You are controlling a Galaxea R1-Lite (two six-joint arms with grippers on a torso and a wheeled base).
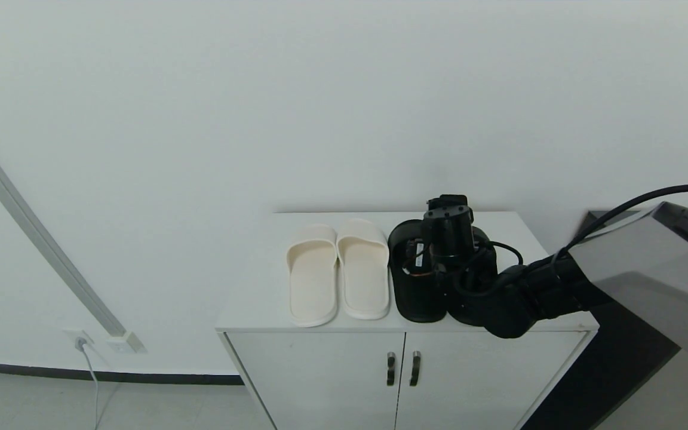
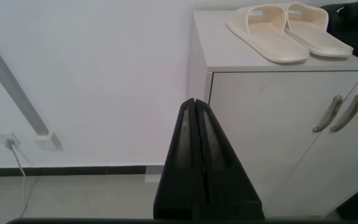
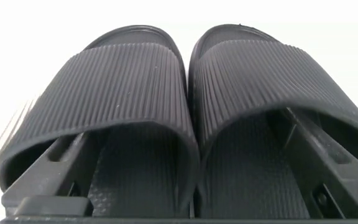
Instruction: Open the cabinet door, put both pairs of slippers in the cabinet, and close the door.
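- Right gripper [image 3: 180, 134]: jaws spread wide, one finger tucked under the strap of each black slipper [image 1: 417, 295]; nothing is clamped.
- Left gripper [image 2: 194, 112]: fingers pressed together, holding nothing. It hangs low beside the cabinet's [image 1: 254, 301] left side, well apart from the slippers.
- Black pair: side by side on the cabinet top, right of centre, heels toward the front edge, inner edges touching.
- White slippers [image 1: 338, 278]: just beside the black pair on its left, also on the top, untouched.
- Both doors [image 1: 320, 382] are shut, and the two handles [image 1: 402, 368] meet at the middle seam.
- Step in hand (judgement): picking up the black pair, although the door-opening step is not done.
- Next move (judgement): closing the jaws should pinch the two inner walls together so the pair lifts as one. The grip must bite deep enough that neither slipper slides off.
- A door has to be pulled open before anything can go in. The free left arm looks best placed for that.
- Risk (judgement): a swinging door could foul the loaded right arm if that arm stays low at the front edge.
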